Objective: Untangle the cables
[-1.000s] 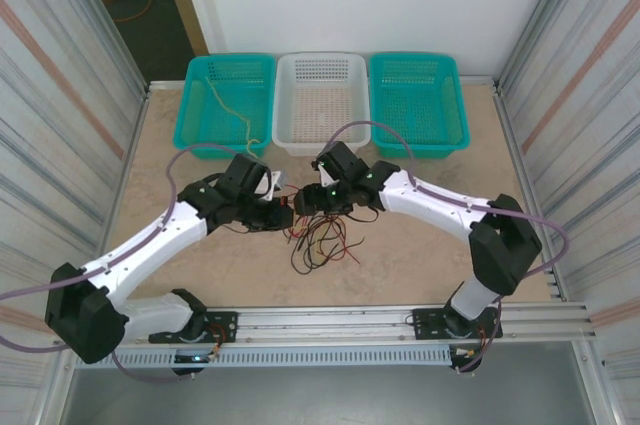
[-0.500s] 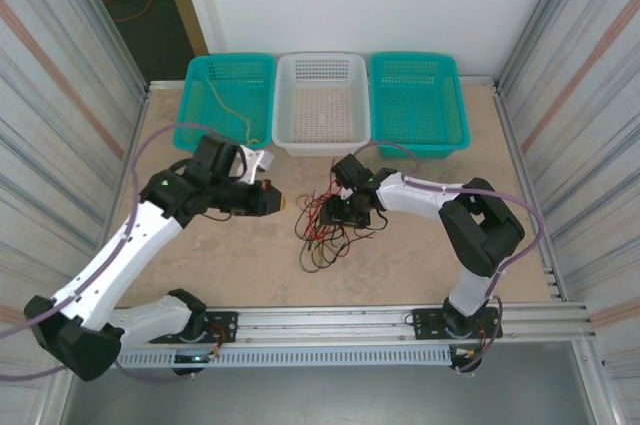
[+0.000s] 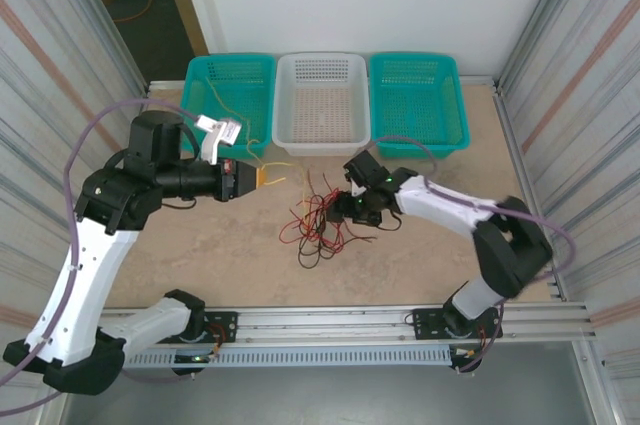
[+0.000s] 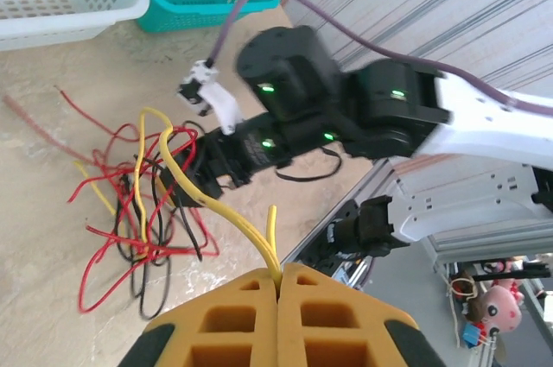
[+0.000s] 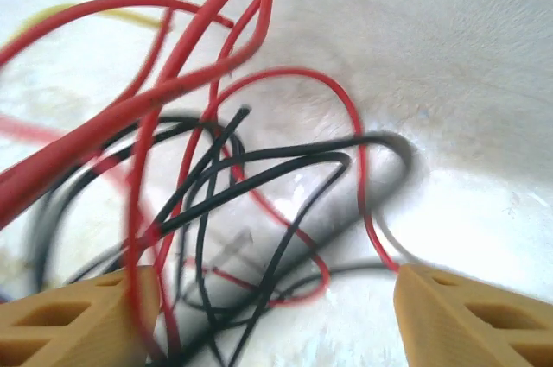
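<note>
From here the cables (image 3: pixel 315 230) sit as a loose red, black and yellow tangle on the desk (image 3: pixel 400 265), just in front of the white basket (image 3: pixel 321 105), the heap a little longer toward me than across. One yellow cable (image 4: pixel 207 203) leads out of it and runs sideways, roughly along the white basket's front wall. Its end is pinched in the left fingers (image 4: pixel 251 302), which are clamped tight together on it. The strands are thin and glossy, looping over one another; some red ones arch up off the surface. My left arm is lifted high, elbow up, forearm level and aimed across at the tangle. The right arm reaches low, wrist tipped down into the heap in front of the white basket's right corner. The right fingers (image 5: pixel 471 319) stand spread apart with red and black loops between them, gripping nothing
</note>
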`<state>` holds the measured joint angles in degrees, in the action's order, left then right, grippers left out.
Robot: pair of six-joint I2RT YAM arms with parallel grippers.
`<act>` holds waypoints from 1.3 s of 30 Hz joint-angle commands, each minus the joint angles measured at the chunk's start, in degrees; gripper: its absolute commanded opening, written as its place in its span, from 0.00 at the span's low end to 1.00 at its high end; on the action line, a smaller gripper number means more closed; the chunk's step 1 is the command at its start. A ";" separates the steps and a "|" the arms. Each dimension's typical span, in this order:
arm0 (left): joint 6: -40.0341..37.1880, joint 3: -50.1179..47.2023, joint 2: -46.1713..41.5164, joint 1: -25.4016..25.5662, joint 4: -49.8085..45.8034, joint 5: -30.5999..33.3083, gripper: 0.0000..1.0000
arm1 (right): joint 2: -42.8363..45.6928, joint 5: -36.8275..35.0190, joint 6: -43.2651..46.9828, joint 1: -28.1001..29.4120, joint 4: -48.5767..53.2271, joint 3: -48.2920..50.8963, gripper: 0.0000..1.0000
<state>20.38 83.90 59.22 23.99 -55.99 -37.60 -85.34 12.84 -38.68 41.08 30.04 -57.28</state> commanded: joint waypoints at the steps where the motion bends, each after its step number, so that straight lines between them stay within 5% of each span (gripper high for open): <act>1: 2.96 -1.73 0.37 -0.16 7.67 -4.49 0.00 | 11.60 -3.54 6.19 2.23 9.91 -0.12 0.75; 6: 4.44 0.01 1.84 0.08 11.68 -7.07 0.00 | 23.03 -4.26 6.95 5.67 8.70 -0.81 0.81; 10: 6.56 1.48 2.17 1.00 15.73 -7.67 0.00 | 20.49 -2.73 6.35 7.25 -2.78 -1.95 0.81; 19: 8.49 6.05 3.96 3.26 18.84 -7.75 0.00 | 5.09 -5.39 3.80 6.41 -17.24 -6.06 0.52; 27: 9.15 11.28 5.16 3.30 20.61 -9.39 0.00 | 3.23 -6.15 -0.62 4.92 -19.72 0.43 0.33; 39: 8.16 20.85 7.14 2.82 20.42 -9.50 0.00 | 7.75 -2.65 -2.36 4.52 -18.54 8.90 0.31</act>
<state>29.39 103.11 66.00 27.00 -36.14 -45.50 -81.73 9.06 -40.49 45.34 11.22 -49.08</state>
